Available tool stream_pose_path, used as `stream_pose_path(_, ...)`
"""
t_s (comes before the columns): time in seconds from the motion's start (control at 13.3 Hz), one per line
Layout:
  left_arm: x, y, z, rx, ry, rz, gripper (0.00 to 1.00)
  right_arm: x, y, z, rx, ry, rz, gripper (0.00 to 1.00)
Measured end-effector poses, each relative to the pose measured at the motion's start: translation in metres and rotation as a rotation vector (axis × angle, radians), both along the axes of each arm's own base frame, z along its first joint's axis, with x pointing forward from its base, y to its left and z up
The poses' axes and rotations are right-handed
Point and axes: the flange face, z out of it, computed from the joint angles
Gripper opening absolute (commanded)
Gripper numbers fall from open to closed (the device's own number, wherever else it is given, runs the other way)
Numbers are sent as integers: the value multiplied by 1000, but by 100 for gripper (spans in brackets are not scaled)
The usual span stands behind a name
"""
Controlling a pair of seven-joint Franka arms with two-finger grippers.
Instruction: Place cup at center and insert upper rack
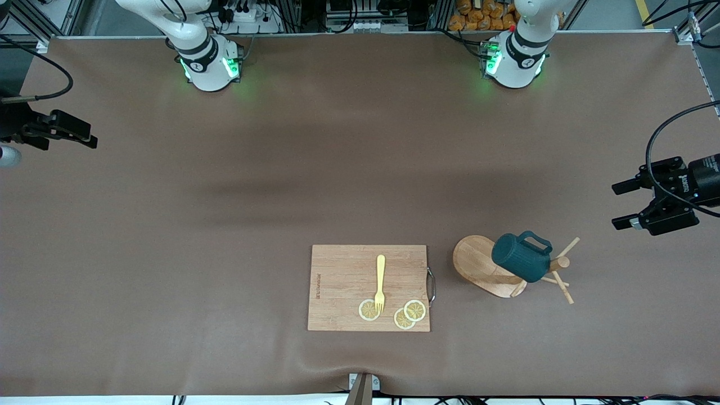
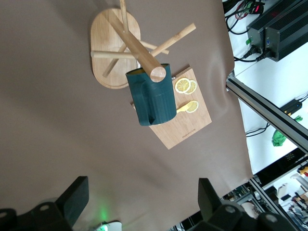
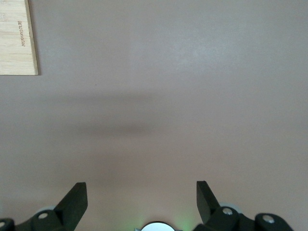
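Note:
The cup is a dark teal ribbed mug that hangs on the upper rack, close against its post. The rack is a light wooden mug tree standing on its oval base, toward the left arm's end of the table and near the front camera. In the left wrist view the cup shows next to the rack's post. My left gripper is open and empty, up beside the rack. My right gripper waits open and empty at the right arm's end of the table.
A rectangular wooden cutting board lies beside the rack, toward the right arm's end. It carries a yellow fork and three lemon slices. Its corner shows in the right wrist view. Brown table cover lies under both grippers.

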Motion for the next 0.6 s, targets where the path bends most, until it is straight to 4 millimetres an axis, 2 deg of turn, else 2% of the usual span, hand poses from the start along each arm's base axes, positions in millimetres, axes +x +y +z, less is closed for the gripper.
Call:
stream_pose_path(0.23, -8, -7, 8, 93, -13, -59, 100, 0, 0, 0, 0, 2, 0, 100)
stream_pose_path(0.6, -23, -31, 28, 257, -71, -188, 100, 0, -2, 0, 0, 3, -4, 100)
